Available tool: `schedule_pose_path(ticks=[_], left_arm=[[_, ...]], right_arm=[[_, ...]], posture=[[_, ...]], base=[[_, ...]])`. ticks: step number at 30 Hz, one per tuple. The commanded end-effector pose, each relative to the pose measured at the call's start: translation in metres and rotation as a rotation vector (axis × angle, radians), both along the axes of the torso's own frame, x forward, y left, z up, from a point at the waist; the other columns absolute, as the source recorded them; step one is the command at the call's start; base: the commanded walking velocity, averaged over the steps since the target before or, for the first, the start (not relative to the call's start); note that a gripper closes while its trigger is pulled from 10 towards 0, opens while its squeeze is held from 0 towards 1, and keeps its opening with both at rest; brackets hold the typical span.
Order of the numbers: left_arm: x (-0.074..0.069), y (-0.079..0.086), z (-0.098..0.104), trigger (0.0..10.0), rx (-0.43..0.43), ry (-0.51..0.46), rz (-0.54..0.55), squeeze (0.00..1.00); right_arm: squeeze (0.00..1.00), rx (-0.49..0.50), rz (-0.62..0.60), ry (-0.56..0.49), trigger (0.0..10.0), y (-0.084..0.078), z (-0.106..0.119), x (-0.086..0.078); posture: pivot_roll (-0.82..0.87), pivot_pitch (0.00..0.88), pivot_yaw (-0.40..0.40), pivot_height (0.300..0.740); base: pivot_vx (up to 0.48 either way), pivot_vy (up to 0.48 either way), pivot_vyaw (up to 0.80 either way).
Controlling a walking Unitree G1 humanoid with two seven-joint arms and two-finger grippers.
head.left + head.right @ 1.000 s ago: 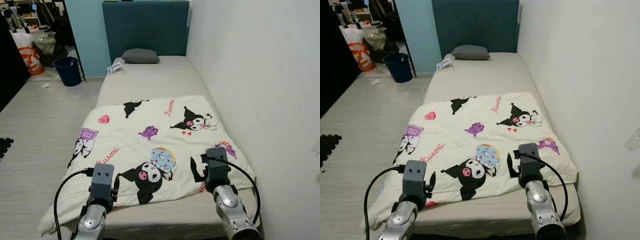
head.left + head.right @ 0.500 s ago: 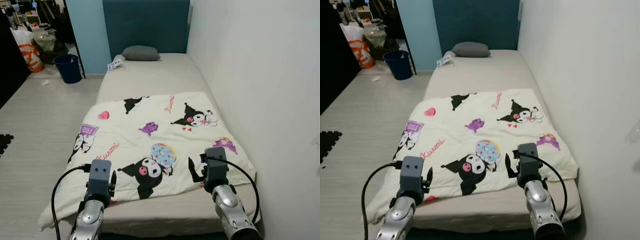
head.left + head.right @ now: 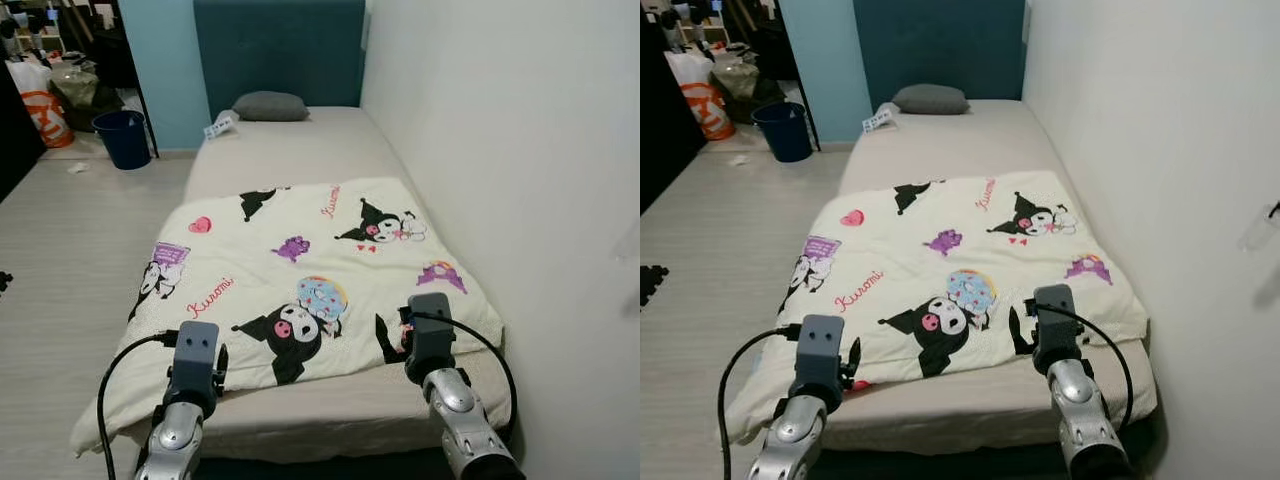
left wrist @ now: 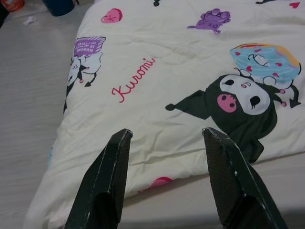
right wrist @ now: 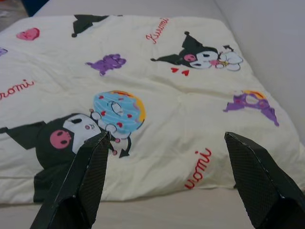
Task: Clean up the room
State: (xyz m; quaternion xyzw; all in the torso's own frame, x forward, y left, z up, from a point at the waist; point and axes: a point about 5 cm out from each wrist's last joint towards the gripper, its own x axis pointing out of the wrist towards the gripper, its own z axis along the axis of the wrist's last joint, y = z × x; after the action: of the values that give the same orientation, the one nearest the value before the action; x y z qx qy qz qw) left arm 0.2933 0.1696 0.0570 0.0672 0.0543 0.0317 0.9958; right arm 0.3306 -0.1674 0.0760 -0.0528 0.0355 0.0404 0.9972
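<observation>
**Over the foot of the bed, both grippers held apart above the quilt**

At the foot of the narrow beige bed (image 3: 300,150), your two grippers hover over a cream quilt printed with black cartoon characters and pink lettering (image 3: 300,290). Neither touches it. Your left gripper (image 4: 167,138) sits above the quilt's near edge on the floor side of the bed, its two black fingers (image 4: 112,167) spread apart with nothing between them. Your right gripper (image 5: 167,148) hangs over the near edge on the wall side, its fingers (image 5: 90,167) wide apart and empty too.

That quilt covers the lower half of the bed and droops off the floor side. At the bed's far end lies a small grey pillow (image 3: 270,105) against a dark teal padded headboard (image 3: 280,45). Beside that far end, on the pale wooden floor (image 3: 70,230), stands a dark blue bin (image 3: 123,138).
</observation>
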Motion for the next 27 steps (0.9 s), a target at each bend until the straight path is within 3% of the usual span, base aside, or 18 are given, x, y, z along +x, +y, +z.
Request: schedule_pose_path(ticks=[1,19,27], left_arm=[[-0.002,0.004,-0.004,10.0,0.012,0.015,0.010,0.00],[0.001,0.005,-0.002,10.0,0.018,0.007,0.020,0.00],[0.007,0.014,0.007,10.0,0.036,-0.014,0.042,0.00]], right_arm=[[0.00,0.004,0.000,0.026,10.0,0.000,-0.004,-0.001],[0.00,-0.013,-0.003,0.021,10.0,-0.004,0.000,0.004],[0.00,0.002,0.068,0.017,10.0,0.009,0.011,0.016]], posture=[[-0.04,0.131,0.004,0.630],[-0.04,0.142,0.007,0.630],[0.00,0.201,-0.020,0.610]], base=[[0.000,0.000,0.00],[0.000,0.000,0.00],[0.000,0.000,0.00]])
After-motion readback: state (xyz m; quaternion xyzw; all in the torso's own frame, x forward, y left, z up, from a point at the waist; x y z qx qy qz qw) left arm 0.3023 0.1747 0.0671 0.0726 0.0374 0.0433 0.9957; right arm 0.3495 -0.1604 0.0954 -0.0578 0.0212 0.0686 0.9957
